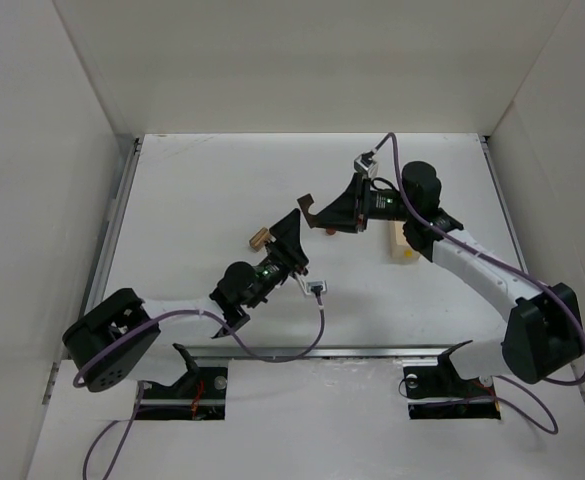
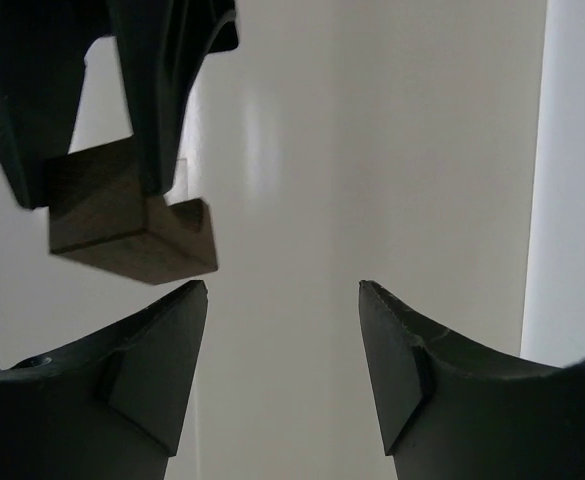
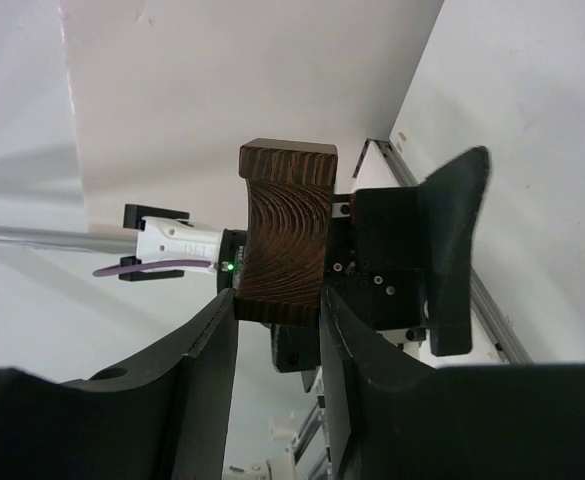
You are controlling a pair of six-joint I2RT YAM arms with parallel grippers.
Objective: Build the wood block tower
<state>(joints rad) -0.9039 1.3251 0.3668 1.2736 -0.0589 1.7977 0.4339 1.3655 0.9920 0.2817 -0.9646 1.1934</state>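
My right gripper (image 1: 319,212) is shut on a dark brown, curved wood block (image 1: 308,204) and holds it above the middle of the table. In the right wrist view the grained block (image 3: 284,235) is clamped between the fingers (image 3: 187,370). My left gripper (image 1: 290,228) is open and empty, just below and left of it. In the left wrist view its gripper (image 2: 283,300) gapes wide, and the held block (image 2: 122,225) hangs at upper left. A small tan block (image 1: 262,238) sits beside the left gripper's left side. No stacked tower shows.
A pale cream rectangular box (image 1: 404,246) lies on the table (image 1: 202,190) under the right forearm. White walls enclose the table on the left, back and right. A purple cable (image 1: 317,320) loops near the front edge.
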